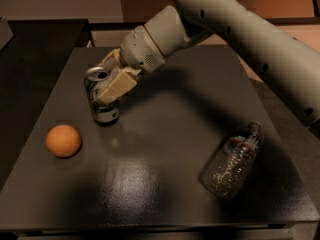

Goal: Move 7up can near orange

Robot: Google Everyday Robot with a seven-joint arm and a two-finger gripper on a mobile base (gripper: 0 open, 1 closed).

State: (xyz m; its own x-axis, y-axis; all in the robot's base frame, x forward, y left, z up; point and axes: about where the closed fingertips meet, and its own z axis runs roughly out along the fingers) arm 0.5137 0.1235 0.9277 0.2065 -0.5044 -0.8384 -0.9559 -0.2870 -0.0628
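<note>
The 7up can [104,112] stands upright on the dark table, silvery with a pull-tab top, in the left middle of the camera view. My gripper [105,82] reaches in from the upper right and is shut on the can's upper part, its tan fingers [118,87] on either side. The orange [63,140] lies on the table to the can's lower left, about a can's height away from it and untouched.
A clear crinkled plastic bottle [234,160] lies on its side at the right front. The dark table [150,184] has its front edge near the bottom of the view. A darker counter [30,59] stands beyond the left edge. My white arm [240,29] crosses the upper right.
</note>
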